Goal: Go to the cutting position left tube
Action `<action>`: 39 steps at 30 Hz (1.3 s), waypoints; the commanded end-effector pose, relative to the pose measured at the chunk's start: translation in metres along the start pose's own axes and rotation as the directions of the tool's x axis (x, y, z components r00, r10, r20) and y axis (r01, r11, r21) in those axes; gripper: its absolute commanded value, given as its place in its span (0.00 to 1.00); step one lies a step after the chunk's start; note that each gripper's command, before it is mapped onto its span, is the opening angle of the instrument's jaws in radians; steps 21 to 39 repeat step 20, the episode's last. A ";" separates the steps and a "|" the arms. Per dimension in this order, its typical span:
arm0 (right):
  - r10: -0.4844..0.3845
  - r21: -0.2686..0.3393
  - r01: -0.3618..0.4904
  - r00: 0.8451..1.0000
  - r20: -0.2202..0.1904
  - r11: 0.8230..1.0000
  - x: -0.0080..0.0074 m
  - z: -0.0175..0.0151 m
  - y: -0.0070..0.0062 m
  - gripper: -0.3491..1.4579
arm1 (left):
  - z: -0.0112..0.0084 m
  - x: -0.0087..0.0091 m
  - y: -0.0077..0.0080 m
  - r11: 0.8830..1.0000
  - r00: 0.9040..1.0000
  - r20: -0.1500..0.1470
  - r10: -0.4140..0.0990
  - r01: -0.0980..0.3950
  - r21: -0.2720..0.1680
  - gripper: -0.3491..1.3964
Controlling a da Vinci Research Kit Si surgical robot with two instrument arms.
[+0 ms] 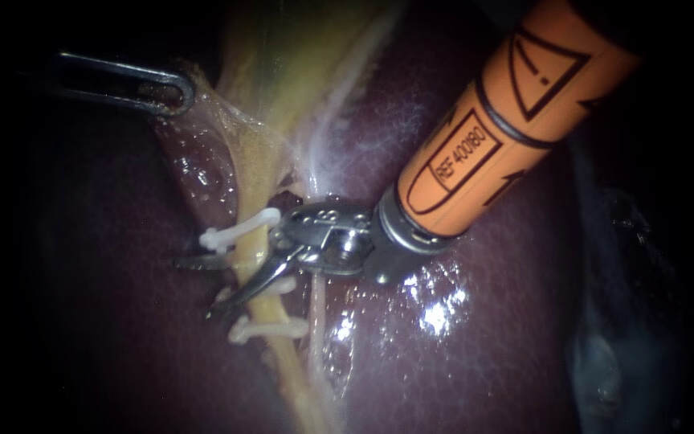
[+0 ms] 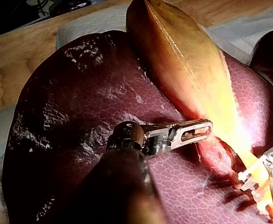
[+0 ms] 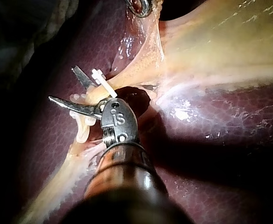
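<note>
My right instrument point(image 1: 194, 288) has its jaws open around the left tube point(image 1: 252, 241), between clips point(image 1: 238, 229). I look about there. My left instrument point(image 1: 174, 92) grips the gallbladder point(image 1: 283, 64).

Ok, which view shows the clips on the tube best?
The endoscope view: white clips cross the tube, the right instrument open between them. The right wrist view shows one clearly, others partly behind its jaws; in the left wrist view they are small, partly cut off.
</note>
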 end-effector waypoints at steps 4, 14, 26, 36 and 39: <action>-0.019 -0.029 0.019 1.000 -0.007 0.999 0.0011 -0.0001 -0.0007 0.78 | 0.0000 -0.0001 0.0000 1.000 1.000 0.000 0.000 0.000 0.001 0.00; -0.019 -0.033 0.018 1.000 -0.007 0.999 0.0011 0.0000 -0.0009 0.78 | -0.0001 -0.0001 0.0000 1.000 1.000 0.000 0.000 0.000 0.001 0.00; -0.019 -0.033 0.019 1.000 -0.007 0.999 0.0011 0.0000 -0.0009 0.78 | -0.0001 -0.0001 0.0000 1.000 1.000 0.000 0.000 0.000 0.001 0.00; -0.019 -0.033 0.019 1.000 -0.007 0.999 0.0011 0.0000 -0.0009 0.78 | -0.0001 -0.0001 0.0000 1.000 1.000 0.000 0.000 0.000 0.001 0.00; -0.019 -0.033 0.019 1.000 -0.007 0.999 0.0011 0.0000 -0.0009 0.78 | -0.0001 -0.0001 0.0000 1.000 1.000 0.000 0.000 0.000 0.001 0.00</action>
